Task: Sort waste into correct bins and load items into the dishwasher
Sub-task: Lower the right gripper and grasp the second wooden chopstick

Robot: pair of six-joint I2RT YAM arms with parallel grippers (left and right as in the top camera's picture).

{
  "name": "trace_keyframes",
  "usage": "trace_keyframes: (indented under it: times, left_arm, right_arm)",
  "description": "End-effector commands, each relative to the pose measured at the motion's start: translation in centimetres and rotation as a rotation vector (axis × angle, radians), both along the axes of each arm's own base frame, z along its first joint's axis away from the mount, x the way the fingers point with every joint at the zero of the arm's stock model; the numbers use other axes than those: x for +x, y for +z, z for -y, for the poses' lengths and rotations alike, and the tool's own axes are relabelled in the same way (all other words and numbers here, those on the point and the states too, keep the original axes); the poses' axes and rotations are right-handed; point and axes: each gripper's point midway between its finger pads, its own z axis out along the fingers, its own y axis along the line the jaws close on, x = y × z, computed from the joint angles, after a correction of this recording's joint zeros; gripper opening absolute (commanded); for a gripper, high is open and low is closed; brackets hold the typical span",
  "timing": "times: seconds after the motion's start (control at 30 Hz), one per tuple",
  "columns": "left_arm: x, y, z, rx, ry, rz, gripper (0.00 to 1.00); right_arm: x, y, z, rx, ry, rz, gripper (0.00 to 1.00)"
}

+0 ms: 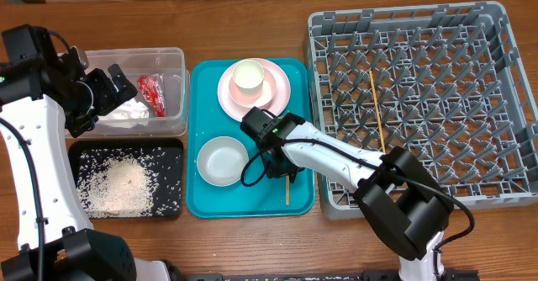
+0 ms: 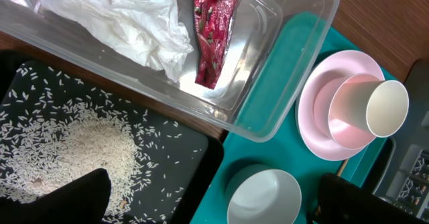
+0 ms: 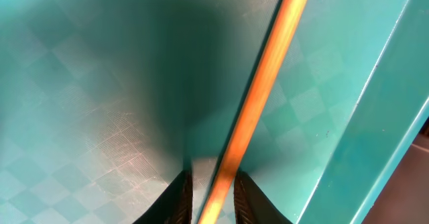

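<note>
My right gripper [image 1: 282,172] [image 3: 213,198] is down on the teal tray, its jaws narrowly apart around a wooden chopstick [image 3: 261,96] [image 1: 287,190], with a small gap still showing on one side. Another chopstick [image 1: 377,113] lies in the grey dishwasher rack [image 1: 420,180]. My left gripper [image 1: 118,87] [image 2: 214,190] hangs open and empty over the clear tub [image 1: 181,62], which holds the red wrapper [image 1: 153,93] [image 2: 213,33] and the white tissue [image 1: 126,113] [image 2: 127,19]. Rice [image 1: 118,184] [image 2: 80,150] lies in the black tray [image 1: 171,204]. The cream cup [image 1: 249,76] [image 2: 387,106] sits in a pinkish bowl [image 2: 345,110] on the pink plate [image 1: 282,92]. A grey-white bowl [image 1: 223,161] [image 2: 265,197] stands nearby.
The teal tray [image 1: 202,201] [image 3: 80,83] lies between the two bins on the left and the rack on the right; its raised rim [image 3: 375,103] runs just right of the chopstick. The right arm stretches from the front edge across the rack's near left corner.
</note>
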Motion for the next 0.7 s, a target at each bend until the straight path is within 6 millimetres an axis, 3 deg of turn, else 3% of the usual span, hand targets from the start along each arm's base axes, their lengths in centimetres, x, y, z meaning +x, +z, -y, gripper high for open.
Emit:
trace_keyframes:
  times: [0.0, 0.13, 0.53, 0.67]
  left_arm:
    - [0.1, 1.0, -0.1, 0.018, -0.009, 0.030, 1.00]
    - [0.1, 1.0, -0.1, 0.018, -0.009, 0.029, 1.00]
    - [0.1, 1.0, -0.1, 0.018, -0.009, 0.030, 1.00]
    - [0.1, 1.0, -0.1, 0.018, -0.009, 0.030, 1.00]
  right_arm:
    - [-0.4, -0.6, 0.7, -0.018, -0.020, -0.015, 0.22]
    - [-0.5, -0.6, 0.8, -0.021, -0.020, -0.017, 0.21]
    - [-1.2, -1.2, 1.4, -0.035, -0.032, -0.035, 0.04]
    - [-0.6, 0.0, 1.2, -0.036, -0.036, -0.036, 0.04]
